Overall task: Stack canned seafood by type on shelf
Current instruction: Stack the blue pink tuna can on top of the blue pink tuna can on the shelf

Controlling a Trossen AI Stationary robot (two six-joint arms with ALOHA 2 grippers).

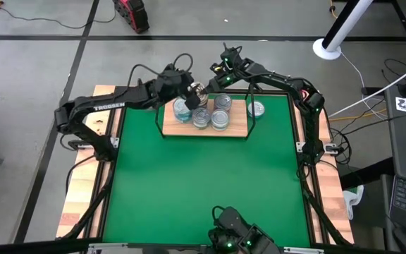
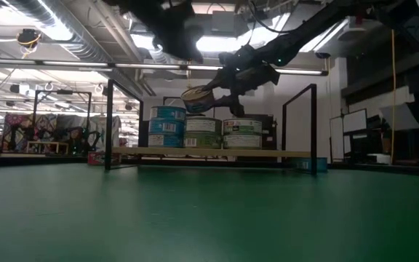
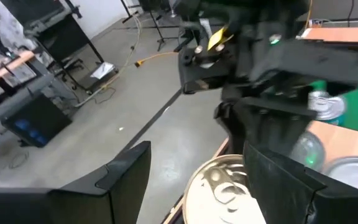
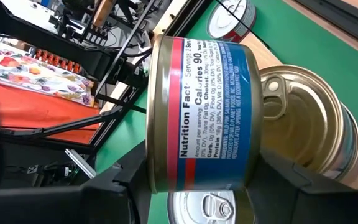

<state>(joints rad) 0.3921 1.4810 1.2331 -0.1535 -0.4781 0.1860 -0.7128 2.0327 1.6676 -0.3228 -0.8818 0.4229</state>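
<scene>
Both arms are crowded over the back of the table (image 1: 189,204), right above the shelf (image 1: 240,128). The right gripper (image 4: 197,180) has its jaws clamped on a tin (image 4: 199,112) with a blue and red side label, nutrition text readable in the right wrist view. It holds the tin by its flat faces, tilted on edge, up in the air over the stacks. From the low view the same tin (image 2: 197,100) hangs just above the middle stack, not touching it.

The left gripper (image 3: 210,180) hovers near the middle of the shelf with its jaws spread wide and nothing between them. A gold-lidded tin (image 3: 225,190) sits just below, in the gap.

On the shelf, the low view shows three stacks side by side, the left one three tins high and the others two: a blue-labelled stack (image 2: 167,125) on the left, a pale-labelled stack (image 2: 203,133) in the middle, and a pink-and-pale stack (image 2: 242,133) on the right. In the high view, a single tin (image 1: 256,109) sits apart near the right end of the board, beside the black wire post (image 1: 251,113).

The green mat (image 1: 203,169) in front of the shelf covers the rest of the table.
</scene>
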